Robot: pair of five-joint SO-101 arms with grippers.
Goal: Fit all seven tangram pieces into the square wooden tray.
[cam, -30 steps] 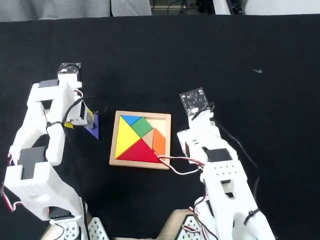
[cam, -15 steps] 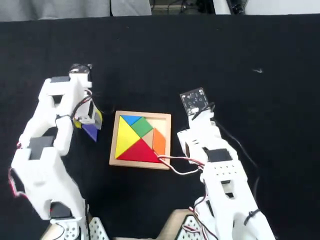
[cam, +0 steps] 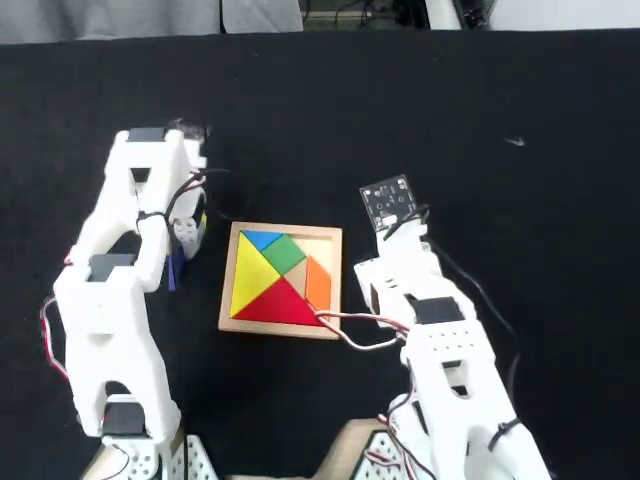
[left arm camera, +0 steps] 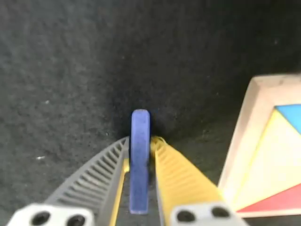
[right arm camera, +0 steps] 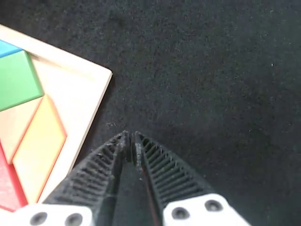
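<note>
Gripping blue-violet piece (left arm camera: 139, 123) on edge in left end effector (left arm camera: 140, 140), 9 o'clock of tray (cam: 275, 328) already holding six pieces (cam: 255, 285); right end effector (right arm camera: 130, 139) closed, empty.

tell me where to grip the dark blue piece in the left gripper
The dark blue piece is thin and held on edge, so grip across its two flat faces near the middle, coming from above; they likely give the broadest contact. The left gripper pinches it that way now.
</note>
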